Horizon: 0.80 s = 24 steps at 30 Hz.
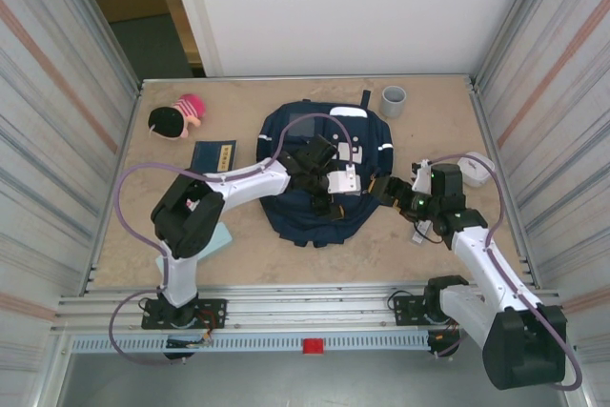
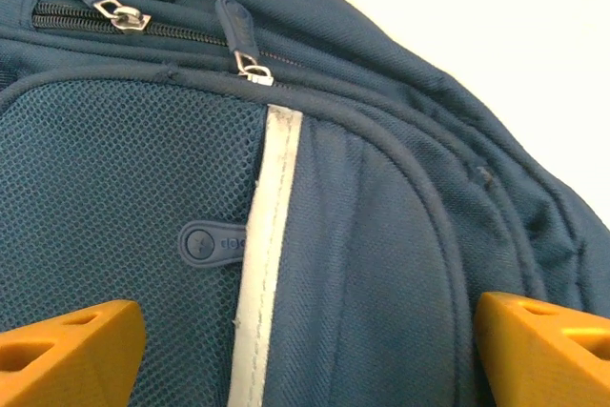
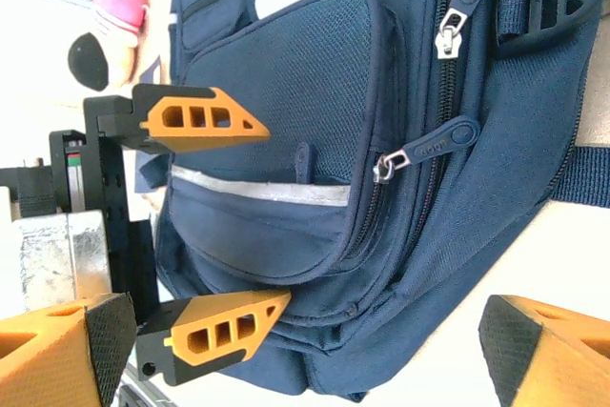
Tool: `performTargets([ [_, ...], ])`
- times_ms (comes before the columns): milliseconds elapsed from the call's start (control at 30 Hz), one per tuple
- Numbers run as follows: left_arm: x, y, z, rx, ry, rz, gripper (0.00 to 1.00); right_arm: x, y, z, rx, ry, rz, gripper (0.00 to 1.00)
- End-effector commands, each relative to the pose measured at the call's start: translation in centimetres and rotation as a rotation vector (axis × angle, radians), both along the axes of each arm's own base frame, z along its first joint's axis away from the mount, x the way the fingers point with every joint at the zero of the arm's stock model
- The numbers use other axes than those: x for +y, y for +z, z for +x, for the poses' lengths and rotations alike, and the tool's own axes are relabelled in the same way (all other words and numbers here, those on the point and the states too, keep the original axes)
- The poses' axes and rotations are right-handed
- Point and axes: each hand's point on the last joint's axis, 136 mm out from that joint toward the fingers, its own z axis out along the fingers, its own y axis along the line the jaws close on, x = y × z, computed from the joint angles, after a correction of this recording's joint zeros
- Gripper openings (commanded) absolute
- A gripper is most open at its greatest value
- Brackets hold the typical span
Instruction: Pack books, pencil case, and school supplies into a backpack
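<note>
The table (image 1: pixel 286 254) carries the backpack (image 1: pixel 281 135) at its middle, lying flat with the front pocket up. The left arm reaches across from the near left, and the left gripper (image 2: pixel 305 355) hangs right over that pocket with its orange fingers (image 2: pixel 71 350) spread wide. One stands on each side of the mesh panel and the pale stripe (image 2: pixel 262 254), and nothing is pinched between them. In the right wrist view the same two fingers straddle the pocket, with the fabric just beneath them; whether they touch it I cannot tell. The right gripper (image 3: pixel 305 355) sits just beside the backpack's right edge, aimed at its side, jaws wide apart and empty, the zip pulls (image 3: pixel 429 145) in front of it. The book (image 1: pixel 212 154) lies on the table just left of the backpack, apart from both grippers. The pencil case (image 1: pixel 217 238) lies nearer the front edge, partly under the left arm's elbow. A doll (image 1: pixel 174 117) rests at the far left, and a grey cup (image 1: pixel 394 100) stands beyond the backpack's far right corner.
</note>
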Motion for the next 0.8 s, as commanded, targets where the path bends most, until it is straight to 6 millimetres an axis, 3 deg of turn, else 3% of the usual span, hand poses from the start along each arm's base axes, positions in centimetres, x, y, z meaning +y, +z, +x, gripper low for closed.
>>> performTargets([
  [0,0.2,-0.9,1.7,-0.08,0.032,0.048,0.86,0.1,0.0,0.0,-0.025,0.022,0.003,0.94],
  [33,0.3,-1.2,2.1,-0.101,0.048,0.057,0.83,0.1,-0.1,0.0,-0.028,0.02,0.002,0.94],
  [167,1.0,-0.6,2.9,-0.178,0.074,0.069,0.55,0.2,0.3,0.2,-0.063,0.022,0.041,0.89],
  [200,1.0,0.2,2.6,-0.179,0.07,0.051,0.47,0.2,0.6,0.3,-0.077,0.02,0.053,0.9],
  [267,1.0,2.4,1.9,-0.18,0.053,-0.019,0.21,-0.1,0.6,0.6,-0.092,0.0,0.046,0.91],
  [367,1.1,6.2,0.3,-0.14,0.006,-0.117,0.02,-0.6,0.7,1.1,-0.119,-0.008,0.024,0.92],
  [567,3.4,14.4,-1.0,-0.002,-0.044,-0.354,0.0,-1.3,1.5,2.5,-0.236,-0.001,-0.057,0.9],
  [767,7.1,20.0,-0.6,0.027,-0.055,-0.512,0.0,-1.2,1.6,3.7,-0.359,0.057,-0.138,0.87],
])
